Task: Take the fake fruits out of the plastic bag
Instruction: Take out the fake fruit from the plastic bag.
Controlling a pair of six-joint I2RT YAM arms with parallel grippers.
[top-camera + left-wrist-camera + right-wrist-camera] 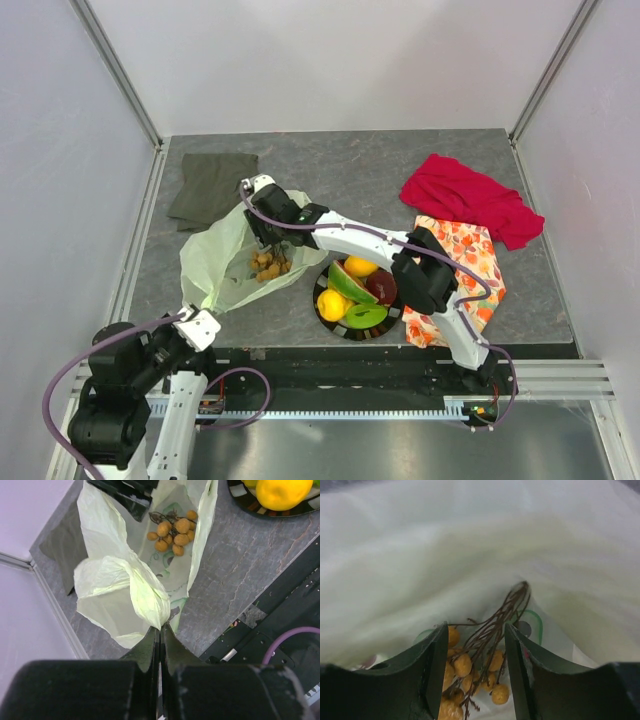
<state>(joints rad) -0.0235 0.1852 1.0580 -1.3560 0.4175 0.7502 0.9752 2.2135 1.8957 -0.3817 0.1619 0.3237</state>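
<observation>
The left end effector (160, 630) is clenched on the near corner of the plastic bag (125, 590), its two fingers (150, 645) pressed together with the thin pale film pinched at their tips. From that pinch the bag spreads away across the tabletop (340, 170), bunched just ahead of the fingertips and opening wider beyond. The brown grape-like cluster (174, 532) lies inside the bag, well ahead of the left end effector and slightly to its right. The right end effector (475, 630) is reached into the bag's mouth from the far side and stands released. Its fingers (437, 665) are apart, with the cluster's thin brown stems rising between them and the round beads just below and between the tips. Whether either finger touches the stems cannot be told. Crinkled bag film fills the space ahead of and above this end effector. In the top view the cluster (270, 265) sits just on the near side of the right end effector (262, 238). To that end effector's near right, outside the bag (225, 260), a dark striped plate (322, 310) holds the lemon (331, 304), the melon slice (350, 283), the dark red fruit (381, 288) and the green fruit (365, 316). An olive-grey cloth (212, 188) lies just beyond it to the left, touching the bag's far edge.
</observation>
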